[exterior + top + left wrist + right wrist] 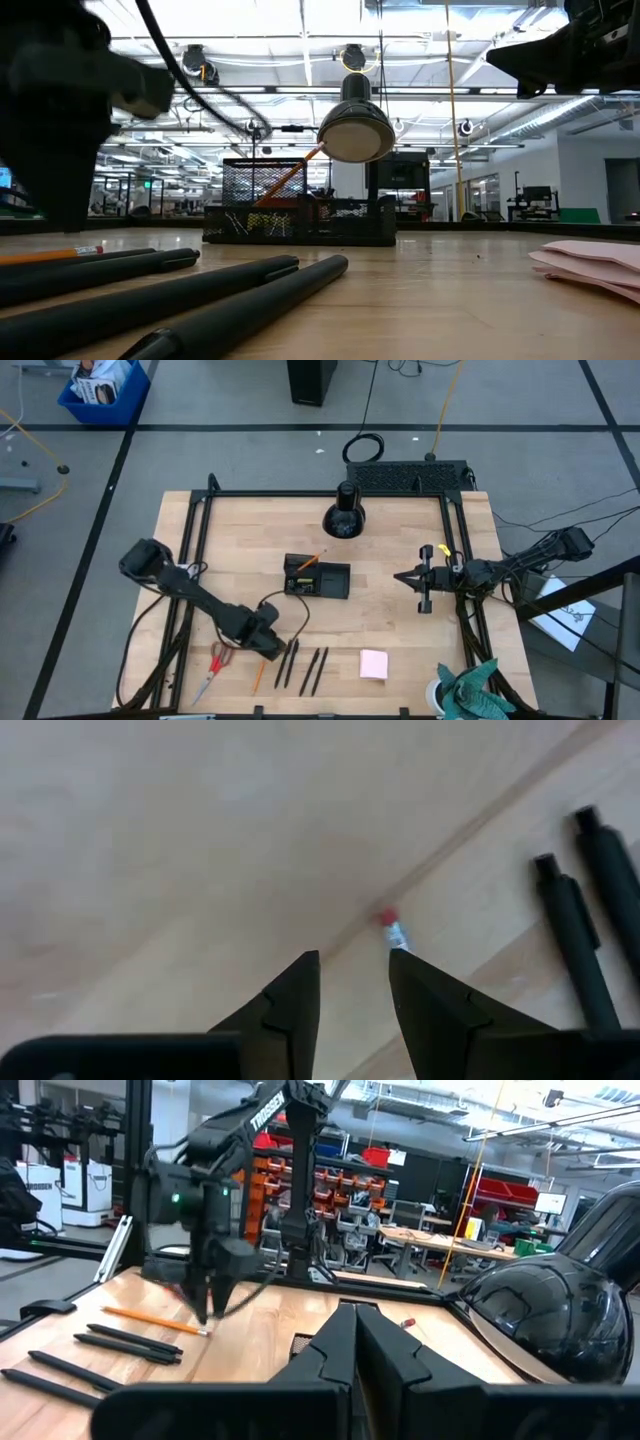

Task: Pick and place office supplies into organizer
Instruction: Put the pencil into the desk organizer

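Four black pens lie on the table, with one pair of red-handled scissors and one pink sticky-note pad. Two orange pencils show: one on the table, one in the single black organizer.

"TROSSEN" on left arm

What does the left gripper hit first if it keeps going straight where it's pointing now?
Most likely the orange pencil. The left gripper points down at the wooden table, jaws open, and the pencil's eraser end sits just ahead of the gap, slightly toward one finger. Depth is unclear, so that finger might touch bare table beside it.
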Available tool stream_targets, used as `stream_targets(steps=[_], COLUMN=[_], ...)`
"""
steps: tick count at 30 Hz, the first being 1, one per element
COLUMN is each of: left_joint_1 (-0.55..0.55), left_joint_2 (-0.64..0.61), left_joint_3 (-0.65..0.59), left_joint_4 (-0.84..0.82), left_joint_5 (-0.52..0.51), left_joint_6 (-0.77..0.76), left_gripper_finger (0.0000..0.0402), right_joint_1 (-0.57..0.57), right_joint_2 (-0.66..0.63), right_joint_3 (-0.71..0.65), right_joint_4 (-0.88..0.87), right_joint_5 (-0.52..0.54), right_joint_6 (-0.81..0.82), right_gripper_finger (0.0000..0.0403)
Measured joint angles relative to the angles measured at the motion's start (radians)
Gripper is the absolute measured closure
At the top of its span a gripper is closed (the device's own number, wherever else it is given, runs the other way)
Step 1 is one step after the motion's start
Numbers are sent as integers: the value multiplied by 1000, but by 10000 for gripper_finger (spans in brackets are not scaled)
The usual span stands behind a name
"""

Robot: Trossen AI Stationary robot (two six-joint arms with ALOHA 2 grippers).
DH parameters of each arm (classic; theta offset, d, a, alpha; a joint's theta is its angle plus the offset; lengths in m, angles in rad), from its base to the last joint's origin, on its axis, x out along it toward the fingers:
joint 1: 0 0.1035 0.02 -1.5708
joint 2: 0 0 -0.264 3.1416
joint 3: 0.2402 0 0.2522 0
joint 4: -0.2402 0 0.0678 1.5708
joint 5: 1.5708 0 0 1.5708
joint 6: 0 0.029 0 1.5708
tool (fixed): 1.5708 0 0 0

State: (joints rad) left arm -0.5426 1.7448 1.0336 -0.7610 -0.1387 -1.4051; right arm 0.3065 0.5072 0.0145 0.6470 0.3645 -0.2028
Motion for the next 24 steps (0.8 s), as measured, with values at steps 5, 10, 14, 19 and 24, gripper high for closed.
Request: stream_targets(steps=[5, 10, 14, 19, 24], left_joint_1=[-3, -3, -3, -9, -28], left_joint_2=[24, 23, 23, 23, 23], left_joint_3=[0, 0, 0, 0, 0], left_joint_4=[35, 77, 91, 124, 191], left_joint_5=[36, 37, 37, 60, 87], left_joint_6=[-19, -22, -22, -21, -7], left_gripper_finger=[275, 275, 275, 275, 275], right_joint_1=[0, 0, 0, 0, 0], right_joint_2=[0, 1, 1, 1, 1], right_joint_3=[0, 0, 0, 0, 0], right_joint_4=[0, -2, -4, -5, -6], right_joint_5=[0, 0, 0, 0, 0], right_joint_6=[-3, 0, 0, 0, 0], right_gripper_finger=[399, 399, 399, 399, 399])
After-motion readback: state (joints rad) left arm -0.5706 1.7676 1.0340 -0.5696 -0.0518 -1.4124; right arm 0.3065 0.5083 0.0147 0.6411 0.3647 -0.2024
